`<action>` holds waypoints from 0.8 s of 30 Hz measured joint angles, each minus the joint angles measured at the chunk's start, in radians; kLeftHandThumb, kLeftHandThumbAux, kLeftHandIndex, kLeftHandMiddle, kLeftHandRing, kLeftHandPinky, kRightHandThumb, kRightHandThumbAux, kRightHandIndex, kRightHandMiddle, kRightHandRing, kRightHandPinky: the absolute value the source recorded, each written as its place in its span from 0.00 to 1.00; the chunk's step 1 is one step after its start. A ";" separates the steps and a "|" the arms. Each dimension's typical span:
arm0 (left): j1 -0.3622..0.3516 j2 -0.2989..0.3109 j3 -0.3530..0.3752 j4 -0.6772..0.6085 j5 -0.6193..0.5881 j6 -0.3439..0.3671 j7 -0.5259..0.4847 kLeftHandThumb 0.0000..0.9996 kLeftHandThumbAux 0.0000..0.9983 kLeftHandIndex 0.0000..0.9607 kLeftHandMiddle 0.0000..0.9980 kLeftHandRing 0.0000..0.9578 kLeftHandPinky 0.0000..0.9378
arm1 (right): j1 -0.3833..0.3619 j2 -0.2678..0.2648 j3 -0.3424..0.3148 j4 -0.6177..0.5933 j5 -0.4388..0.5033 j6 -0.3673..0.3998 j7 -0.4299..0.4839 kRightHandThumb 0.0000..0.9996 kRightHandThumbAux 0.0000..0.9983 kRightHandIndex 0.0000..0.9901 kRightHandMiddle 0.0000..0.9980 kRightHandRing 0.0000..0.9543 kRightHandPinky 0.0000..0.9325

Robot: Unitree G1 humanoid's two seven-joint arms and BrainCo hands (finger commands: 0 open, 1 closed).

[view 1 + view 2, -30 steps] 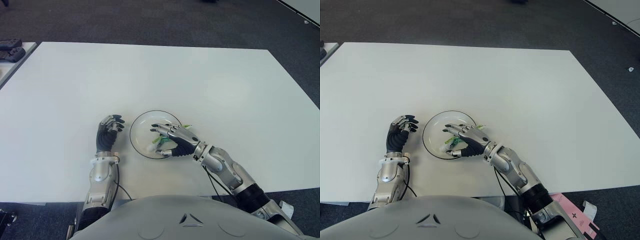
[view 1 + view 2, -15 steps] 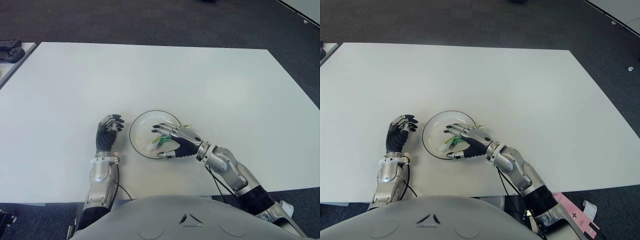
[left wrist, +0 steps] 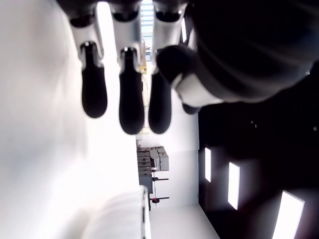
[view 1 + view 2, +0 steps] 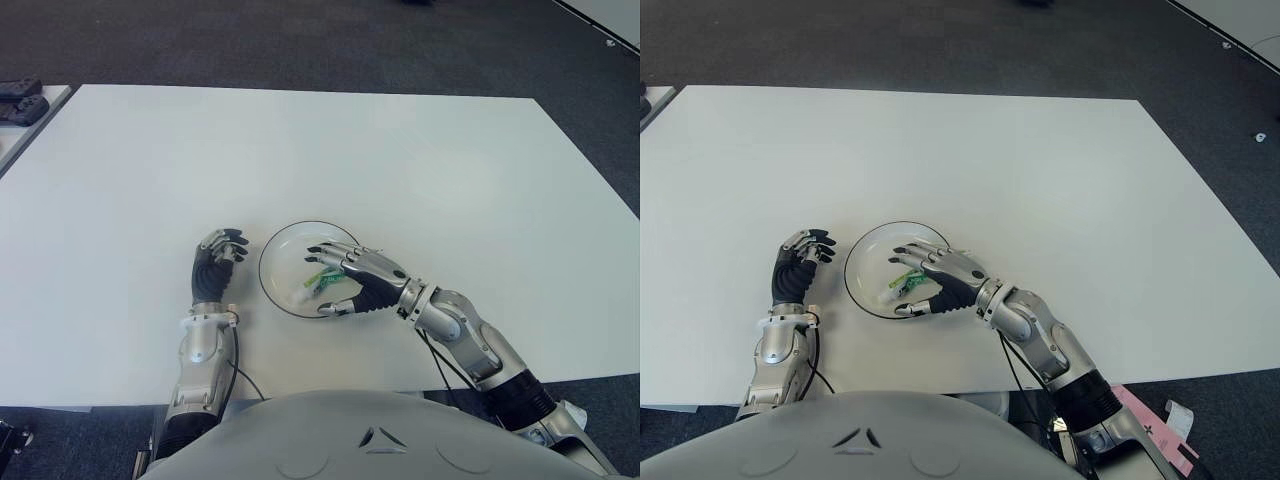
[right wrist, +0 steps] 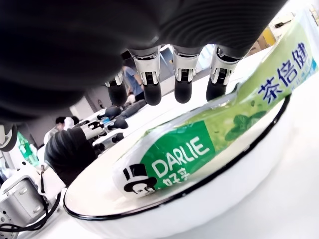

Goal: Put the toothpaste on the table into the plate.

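Right hand (image 4: 357, 279) was held spread over the black-rimmed white plate (image 4: 272, 260), nothing gripped; the green-and-white toothpaste tube (image 5: 209, 133) was laid inside, task judged nearly finished

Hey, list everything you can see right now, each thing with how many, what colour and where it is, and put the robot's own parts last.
Green and white toothpaste tube: one, lying in the plate, one end jutting over the rim on the robot's right.
Round white plate with a dark rim: one, on the table near the robot, between its two hands.
White rectangular table: one, filling most of the view.
Dark grey carpet floor: beyond and around the table.
Dark objects on a second white surface: far left edge, too small to identify.
Left hand: one, black and silver, fingers curled, holding nothing, left of the plate.
Right hand: one, silver with black tips, fingers spread above the toothpaste, not gripping it.
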 measured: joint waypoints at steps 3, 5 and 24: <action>0.001 0.000 0.000 -0.001 0.000 0.002 0.000 0.83 0.68 0.41 0.49 0.58 0.57 | 0.001 0.003 -0.009 -0.002 -0.009 0.000 -0.012 0.20 0.23 0.00 0.00 0.00 0.00; 0.001 0.000 0.000 -0.002 0.000 0.005 0.000 0.83 0.68 0.41 0.49 0.58 0.57 | 0.003 0.007 -0.016 -0.002 -0.012 0.000 -0.029 0.20 0.27 0.00 0.00 0.00 0.00; -0.001 0.000 0.000 -0.008 0.001 0.024 0.000 0.83 0.68 0.42 0.49 0.58 0.57 | 0.105 0.279 -0.176 0.088 0.284 -0.029 -0.305 0.16 0.90 0.25 0.42 0.52 0.57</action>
